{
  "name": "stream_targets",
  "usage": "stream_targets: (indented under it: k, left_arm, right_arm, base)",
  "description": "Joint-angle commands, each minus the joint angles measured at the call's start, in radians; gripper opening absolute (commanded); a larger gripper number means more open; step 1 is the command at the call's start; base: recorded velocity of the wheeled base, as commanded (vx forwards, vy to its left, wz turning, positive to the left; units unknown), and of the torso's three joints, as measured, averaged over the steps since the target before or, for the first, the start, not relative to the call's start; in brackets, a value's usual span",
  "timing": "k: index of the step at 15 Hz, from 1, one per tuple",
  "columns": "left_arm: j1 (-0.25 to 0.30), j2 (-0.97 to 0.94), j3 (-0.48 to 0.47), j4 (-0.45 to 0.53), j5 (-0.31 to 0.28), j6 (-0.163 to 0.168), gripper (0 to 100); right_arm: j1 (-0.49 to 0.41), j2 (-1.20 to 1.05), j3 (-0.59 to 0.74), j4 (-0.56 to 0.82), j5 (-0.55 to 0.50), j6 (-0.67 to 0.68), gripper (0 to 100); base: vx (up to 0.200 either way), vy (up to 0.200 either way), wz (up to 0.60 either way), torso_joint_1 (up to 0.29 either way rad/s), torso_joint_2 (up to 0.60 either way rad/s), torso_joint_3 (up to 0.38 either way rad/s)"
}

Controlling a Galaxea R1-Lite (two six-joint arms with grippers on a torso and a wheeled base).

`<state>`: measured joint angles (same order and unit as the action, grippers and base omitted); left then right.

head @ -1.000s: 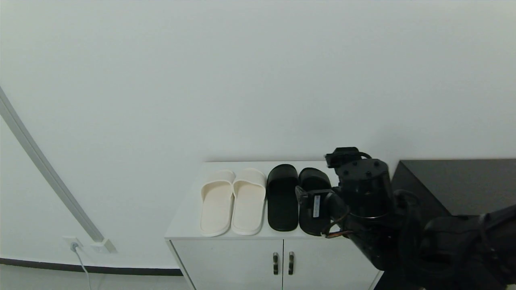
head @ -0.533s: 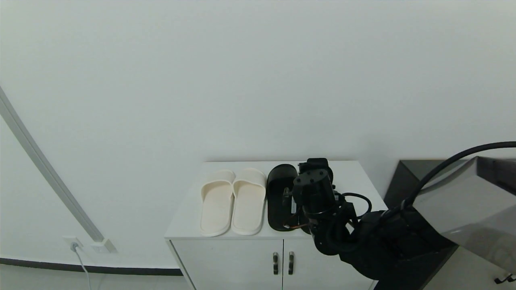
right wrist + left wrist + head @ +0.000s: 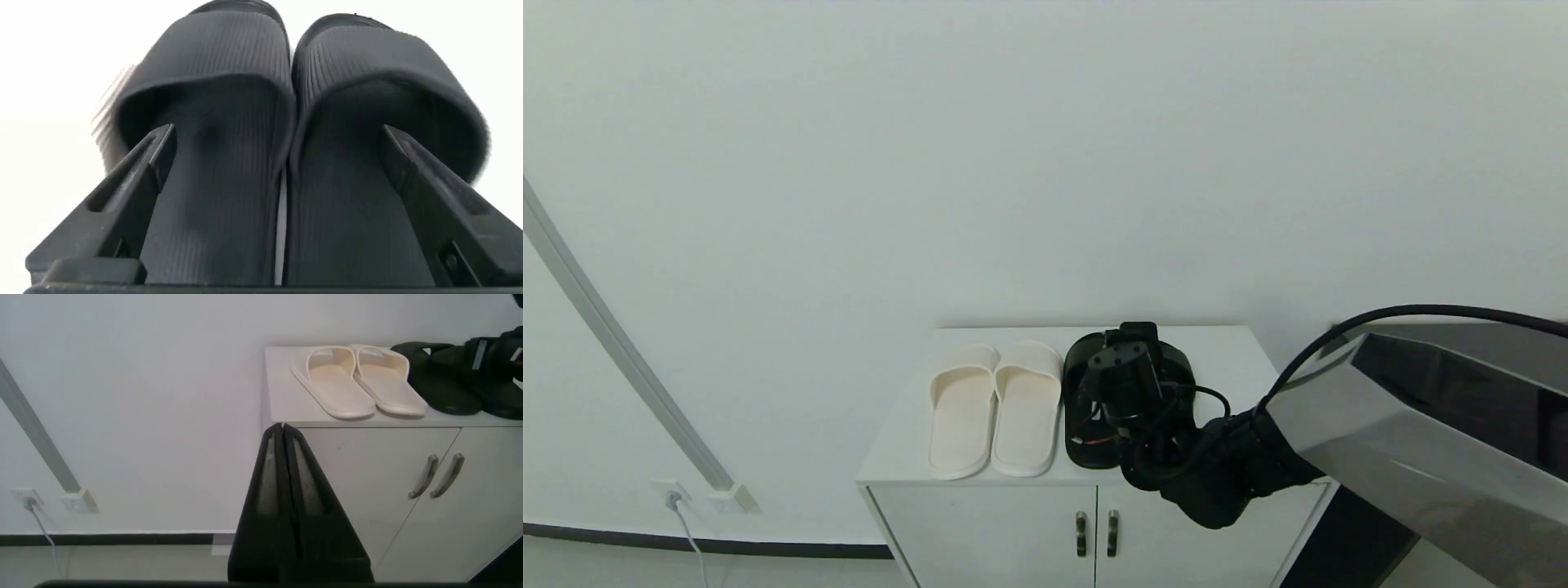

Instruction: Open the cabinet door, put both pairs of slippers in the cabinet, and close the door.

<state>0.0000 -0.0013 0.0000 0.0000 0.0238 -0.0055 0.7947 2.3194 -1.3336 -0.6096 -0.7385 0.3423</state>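
Head view: the white cabinet (image 3: 980, 531) stands at lower centre of the frame, both doors (image 3: 1176, 539) shut and 2 bar handles (image 3: 1081, 533) side by side at the seam. On its top, the cream slippers (image 3: 995, 408) lie in a neat pair on the left; just beside them on the right, the black slippers (image 3: 1086, 359) sit under the right gripper (image 3: 1098, 425), which hangs low over them.

Left wrist view: the left gripper (image 3: 283, 433) is at lower centre, its 2 fingers pressed together on nothing, well apart from the cabinet at right. Both pairs line the cabinet top along the upper right.

Right wrist view: the right gripper's fingers (image 3: 131, 204) are spread wide, 1 at each outer side of the black pair; whether they touch the slippers cannot be told.

The slippers look like soft moulded foam with ribbed straps and rounded toes; the cabinet is smooth and flat-panelled, its handles apparently metal. The gripper fingers are rigid black wedges.

Risks, as judged: squeezing 2 springy slippers as 1 bundle could let either slide out or buckle; a low pass could nudge the cream pair alongside. With the doors shut, a lifted pair has nowhere to go until a handle is pulled.
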Motion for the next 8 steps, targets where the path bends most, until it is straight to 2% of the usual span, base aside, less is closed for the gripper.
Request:
stream_targets:
  k: [1, 8]
  left_arm:
    - [0.0, 0.001, 0.0, 0.0, -0.001, -0.001, 0]
    - [0.0, 0.001, 0.0, 0.0, -0.001, -0.001, 0]
  right_arm:
    - [-0.009, 0.06, -0.052, 0.004, 0.001, 0.0, 100]
    - [-0.043, 0.132, -0.185, 0.063, -0.001, -0.003, 100]
  base:
    - [0.0, 0.0, 0.0, 0.0, 0.0, 0.0]
    - [0.0, 0.0, 0.0, 0.0, 0.0, 0.0]
